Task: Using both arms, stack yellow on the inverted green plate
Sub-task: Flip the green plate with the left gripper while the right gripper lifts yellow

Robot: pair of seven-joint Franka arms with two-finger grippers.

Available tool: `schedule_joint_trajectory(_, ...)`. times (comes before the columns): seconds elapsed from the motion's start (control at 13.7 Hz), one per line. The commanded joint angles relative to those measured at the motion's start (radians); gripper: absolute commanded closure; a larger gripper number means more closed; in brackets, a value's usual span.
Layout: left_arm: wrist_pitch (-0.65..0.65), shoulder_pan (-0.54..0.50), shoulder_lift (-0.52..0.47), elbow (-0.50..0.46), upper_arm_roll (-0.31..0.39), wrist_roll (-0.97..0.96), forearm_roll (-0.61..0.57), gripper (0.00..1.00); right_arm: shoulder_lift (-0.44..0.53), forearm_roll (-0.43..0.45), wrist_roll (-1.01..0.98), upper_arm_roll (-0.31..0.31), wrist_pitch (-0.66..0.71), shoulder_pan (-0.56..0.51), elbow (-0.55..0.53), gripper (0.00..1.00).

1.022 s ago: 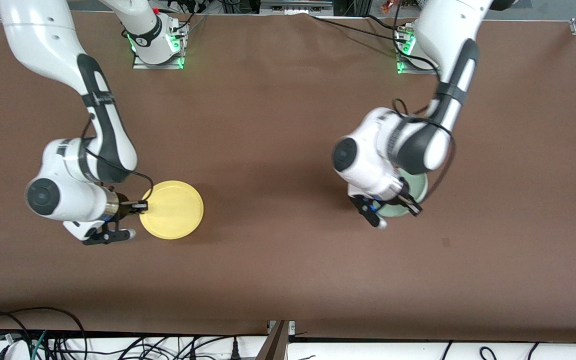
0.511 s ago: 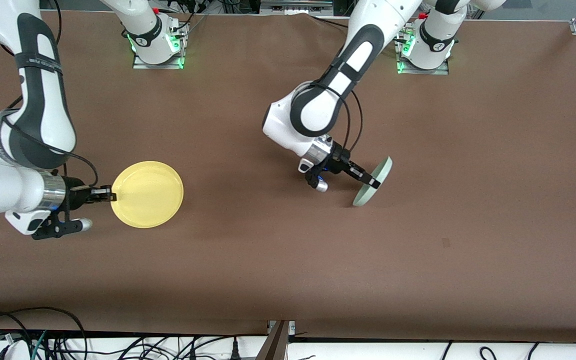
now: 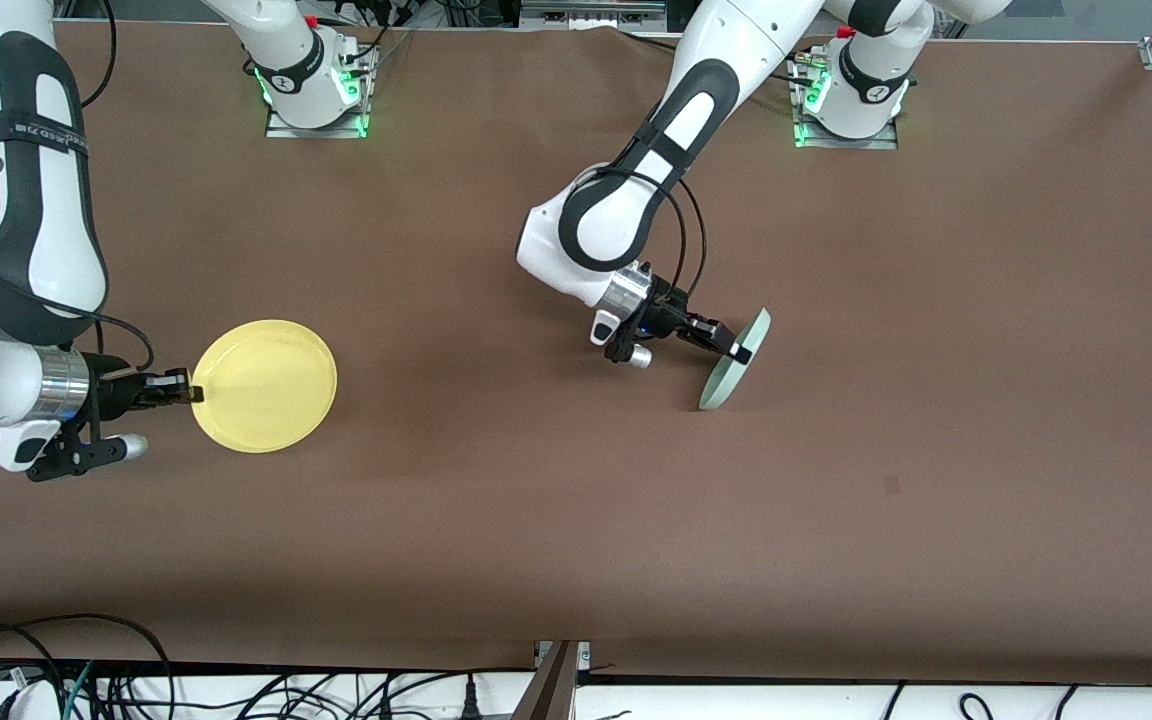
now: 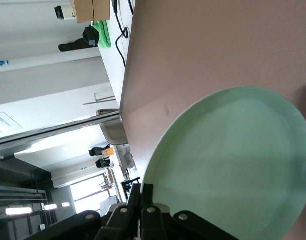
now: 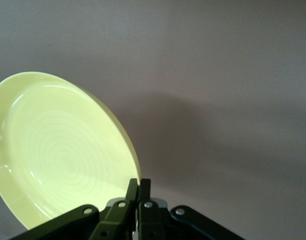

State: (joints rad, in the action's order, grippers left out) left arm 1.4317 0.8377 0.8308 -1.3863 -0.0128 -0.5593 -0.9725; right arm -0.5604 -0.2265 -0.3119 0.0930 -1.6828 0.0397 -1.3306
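The right arm's upper links run out of the front view at its edge, and the left arm's shoulder is cut off along the top, so neither arm shows whole. The right gripper (image 3: 179, 388) hangs over the table (image 3: 496, 500) toward the right arm's end, its jaws pinched narrow on the rim of the yellow plate (image 3: 265, 386); in the right wrist view the two fingers (image 5: 138, 192) meet on the plate's edge (image 5: 63, 150), and the rest of the gripper body drops out of that picture. The plate is held roughly level, open face up, clear of the brown surface, with its shadow on the cloth beneath it. The left gripper (image 3: 733, 348) is over the middle of the table, jaws closed narrow on the rim of the green plate (image 3: 735, 360), which stands steeply tilted, almost on edge; whether its lower rim touches the table cannot be told. The left wrist view shows the plate's hollow face (image 4: 233, 165) and the fingers (image 4: 143, 200) clamped at its rim, with part of the plate cut off by the frame. The two plates are well apart, with bare table between them. Broad bare cloth also lies nearer the front camera and toward the left arm's end. Cables (image 3: 116, 670) lie along the table's near edge.
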Motion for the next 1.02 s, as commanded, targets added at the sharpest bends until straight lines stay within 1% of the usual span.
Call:
schedule_joint_trajectory(0.0, 0.064, 0.015, 0.056, 0.091, -0.009, -0.053, 0.15, 1.0, -0.009, -0.019, -0.013, -0.006, 0.022, -0.007, 0.024, 1.0)
schedule_joint_trajectory(0.15, 0.09, 0.015, 0.056, 0.13, -0.009, -0.051, 0.233, 1.0, -0.009, -0.019, -0.013, -0.007, 0.022, -0.007, 0.024, 1.0)
schedule_joint_trajectory(0.29, 0.119, 0.023, 0.057, 0.133, -0.009, -0.054, 0.255, 1.0, -0.009, -0.019, -0.013, -0.007, 0.022, -0.007, 0.022, 1.0)
schedule_joint_trajectory(0.36, 0.131, 0.023, 0.056, 0.135, -0.012, -0.053, 0.28, 0.2, -0.009, -0.019, -0.013, -0.007, 0.022, -0.007, 0.022, 1.0)
schedule_joint_trajectory(0.44, 0.169, 0.018, 0.048, 0.138, -0.012, -0.059, 0.337, 0.0, -0.009, -0.019, -0.015, -0.007, 0.022, -0.007, 0.022, 1.0)
schedule_joint_trajectory(0.58, 0.239, 0.002, 0.045, 0.171, -0.007, -0.102, 0.51, 0.0, -0.009, -0.019, -0.015, -0.007, 0.022, -0.007, 0.022, 1.0)
schedule_joint_trajectory(0.66, 0.269, -0.008, 0.045, 0.18, -0.009, -0.114, 0.576, 0.0, -0.009, -0.019, -0.015, -0.007, 0.022, -0.007, 0.022, 1.0)
schedule_joint_trajectory(0.8, 0.328, -0.028, 0.041, 0.193, -0.007, -0.143, 0.691, 0.0, -0.009, -0.019, -0.015, -0.007, 0.022, -0.007, 0.022, 1.0)
schedule_joint_trajectory(0.95, 0.386, -0.043, 0.037, 0.193, -0.009, -0.174, 0.777, 0.0, -0.009, -0.019, -0.012, -0.009, 0.022, -0.007, 0.021, 1.0)
